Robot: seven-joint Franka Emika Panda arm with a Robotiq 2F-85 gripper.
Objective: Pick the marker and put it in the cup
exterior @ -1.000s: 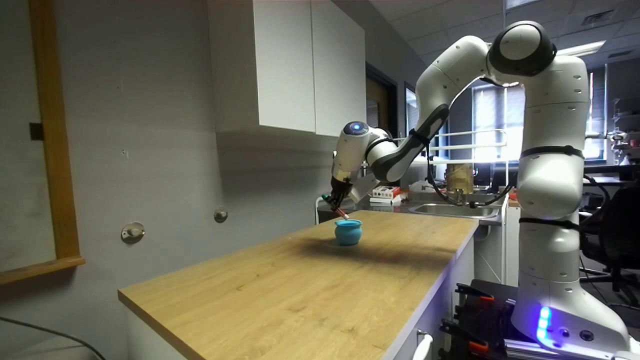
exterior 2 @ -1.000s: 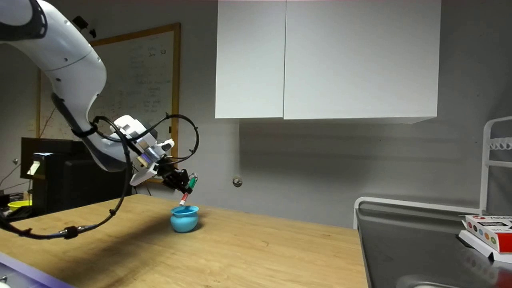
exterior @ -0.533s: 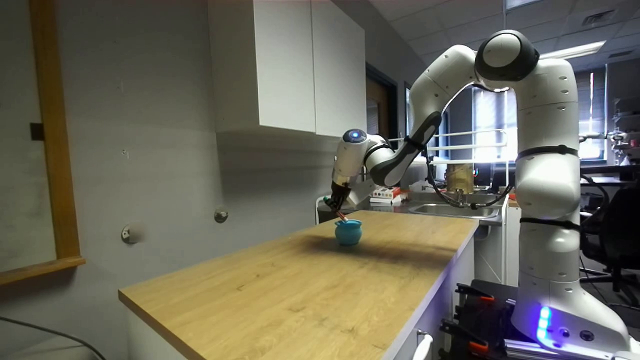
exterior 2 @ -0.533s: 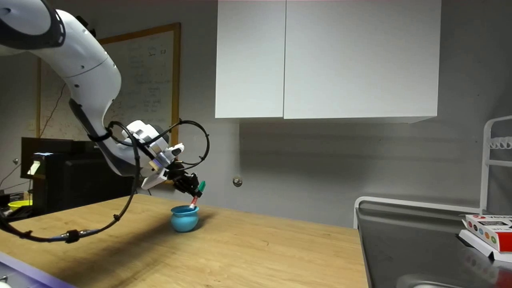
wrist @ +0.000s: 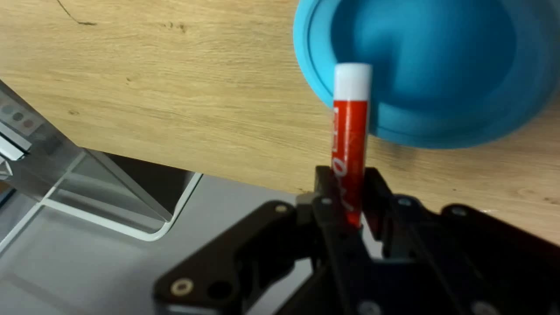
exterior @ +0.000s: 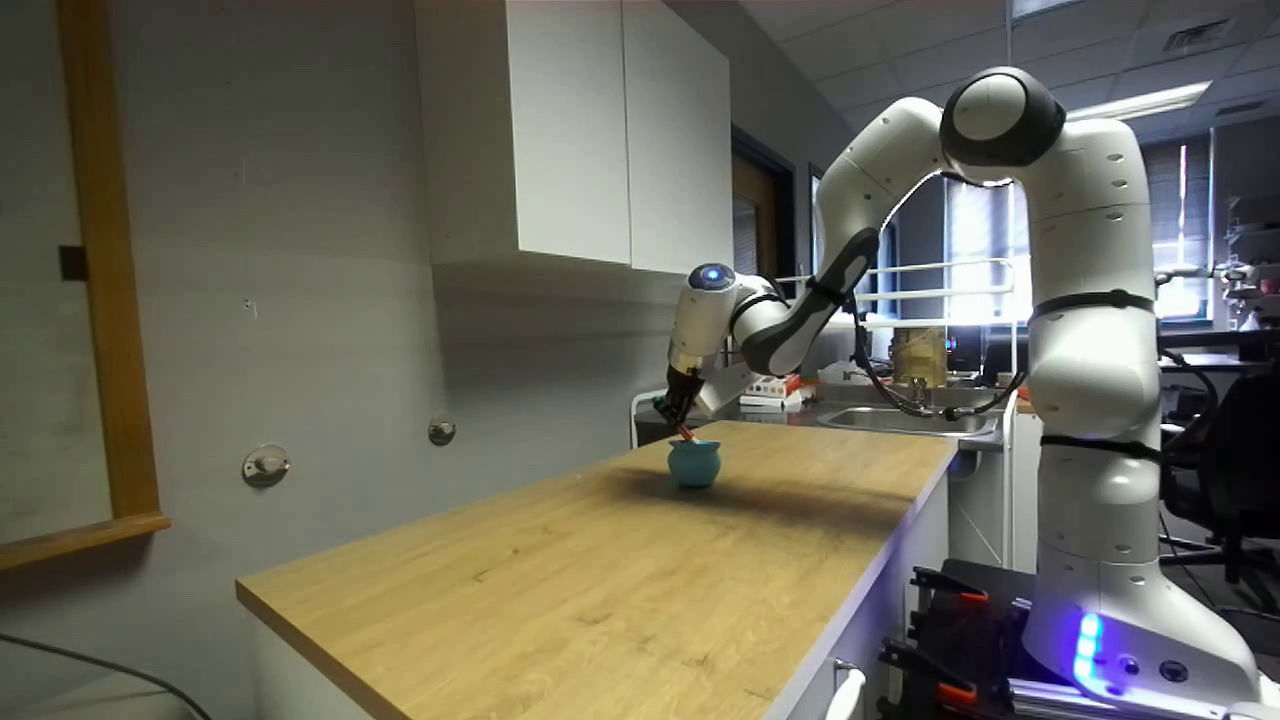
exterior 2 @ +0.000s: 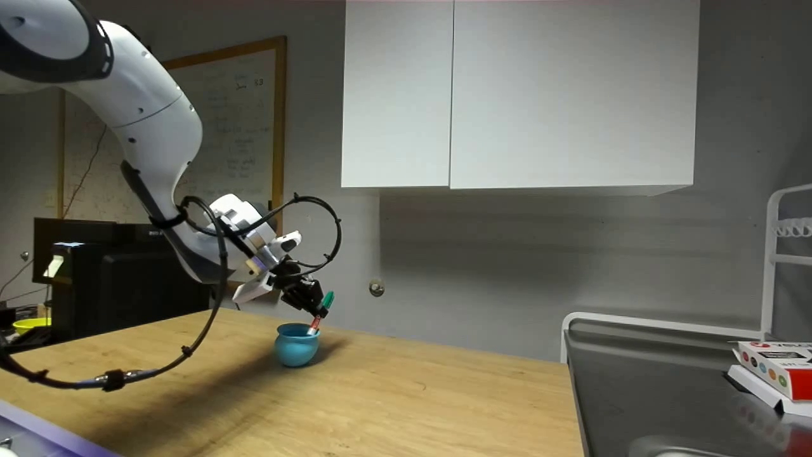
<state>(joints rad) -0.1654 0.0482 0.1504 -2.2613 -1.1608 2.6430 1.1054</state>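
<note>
The marker is red with a white end; its green cap shows in an exterior view. My gripper is shut on the marker, with a finger on each side of it. The teal-blue cup stands upright on the counter, its inside visible in the wrist view. The gripper is just above and beside the rim in both exterior views. The marker slants, white end down, at the mouth of the cup. The white end overlaps the rim; its exact depth is unclear.
The wooden counter runs along the grey wall. A white cabinet hangs above. A white rack, a metal sink top and boxes stand beyond the counter's end. A black cable loops from the arm.
The gripper has come down with the marker, bringing its white end from above the cup to its mouth. The cup has shifted slightly within the last half second.
</note>
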